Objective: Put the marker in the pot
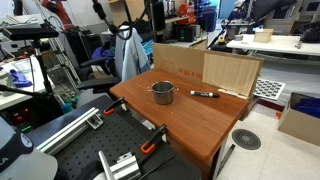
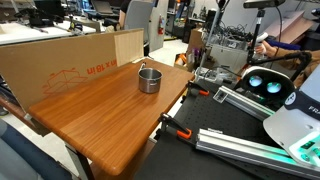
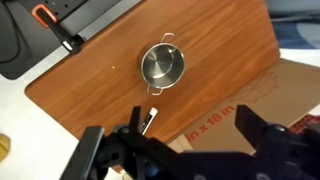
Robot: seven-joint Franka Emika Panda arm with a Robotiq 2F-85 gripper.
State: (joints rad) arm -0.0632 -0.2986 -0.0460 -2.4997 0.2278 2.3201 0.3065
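Here we see the marker (image 1: 205,94) lying flat on the wooden worktop (image 1: 190,122), near the pot (image 1: 163,93) but apart from it, on the side towards the cardboard (image 1: 180,58) that stands along one edge. In the wrist view we look down on the upright pot, its two short handles on opposite sides of the rim. The gripper (image 3: 170,150) hangs above the worktop with its jaws spread wide and gripping nothing, one end of the marker showing between them.

Reddish-brown wooden table (image 1: 195,128), bearing a small silver metal pot (image 1: 163,93) near mid-top and a black marker (image 1: 205,94) flat nearby, not touching; orange-handled clamp (image 3: 45,18) on one edge.
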